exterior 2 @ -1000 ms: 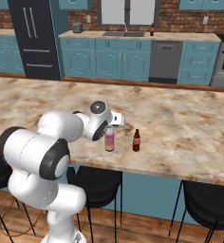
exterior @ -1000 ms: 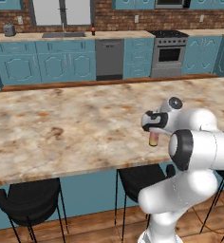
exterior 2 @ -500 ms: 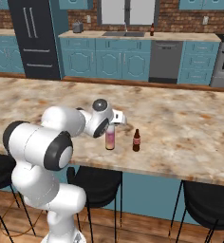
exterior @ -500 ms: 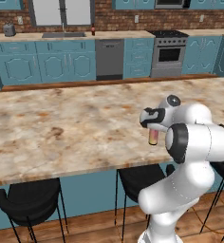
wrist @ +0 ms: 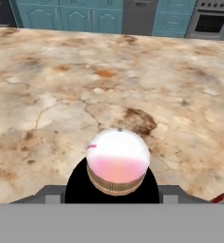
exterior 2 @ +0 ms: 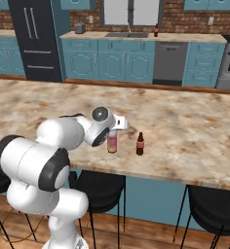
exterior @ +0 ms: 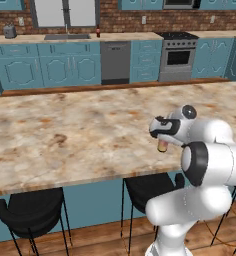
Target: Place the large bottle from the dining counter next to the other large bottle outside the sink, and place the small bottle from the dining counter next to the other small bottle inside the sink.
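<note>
Gripping the large bottle [exterior 2: 112, 142] near its white cap, the gripper [exterior 2: 113, 132] has its jaws partly closed around the top. Bottle stands upright on the dining counter [exterior 2: 185, 126], directly below the jaws. Small bottle [exterior 2: 140, 144] stands just beside the jaws, apart from the held one. Sink [exterior 2: 126, 35] lies well beyond, on the far wall counter.

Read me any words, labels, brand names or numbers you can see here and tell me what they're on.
No text can be read in these pictures.
The small bottle on the dining counter carries a reddish label: too small and blurred to read.
The pink-to-yellow large bottle shows no lettering.
The dark bottle by the sink: too small to tell.
</note>
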Available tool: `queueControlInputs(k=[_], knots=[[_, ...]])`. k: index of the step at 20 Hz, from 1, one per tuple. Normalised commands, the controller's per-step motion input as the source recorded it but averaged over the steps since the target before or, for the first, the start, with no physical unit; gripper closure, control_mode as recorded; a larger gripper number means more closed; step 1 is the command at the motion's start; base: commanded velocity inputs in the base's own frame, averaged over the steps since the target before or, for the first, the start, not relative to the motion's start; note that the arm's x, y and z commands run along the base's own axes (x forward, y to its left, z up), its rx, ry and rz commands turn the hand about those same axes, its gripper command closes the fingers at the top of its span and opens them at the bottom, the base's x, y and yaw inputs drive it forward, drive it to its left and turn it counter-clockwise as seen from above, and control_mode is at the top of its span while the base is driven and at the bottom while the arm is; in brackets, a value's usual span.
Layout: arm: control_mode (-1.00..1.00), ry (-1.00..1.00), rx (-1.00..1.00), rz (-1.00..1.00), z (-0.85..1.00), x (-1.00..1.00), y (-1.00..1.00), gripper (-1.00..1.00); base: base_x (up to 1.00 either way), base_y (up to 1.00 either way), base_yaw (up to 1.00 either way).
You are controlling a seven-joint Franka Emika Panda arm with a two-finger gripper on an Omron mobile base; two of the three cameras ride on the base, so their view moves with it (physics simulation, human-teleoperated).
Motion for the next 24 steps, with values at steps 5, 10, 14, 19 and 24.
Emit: queueControlInputs(k=[5, 10, 14, 19, 24], knots=[[-1.00, -0.03, 0.01, 0.00, 0.08, 0.00, 0.00, 1.00, 0.00, 0.00, 0.00], [-1.00, -0.01, 0.01, 0.00, 0.13, 0.00, 0.00, 1.00, 0.00, 0.00, 0.00], [-1.00, -0.01, 0.02, 0.00, 0.26, 0.00, 0.00, 1.00, 0.00, 0.00, 0.00], [1.00, 0.00, 0.02, 0.00, 0.11, 0.00, 0.00, 1.00, 0.00, 0.00, 0.00], [1.00, 0.00, 0.00, 0.00, 0.00, 0.00, 0.00, 1.00, 0.00, 0.05, 0.00]])
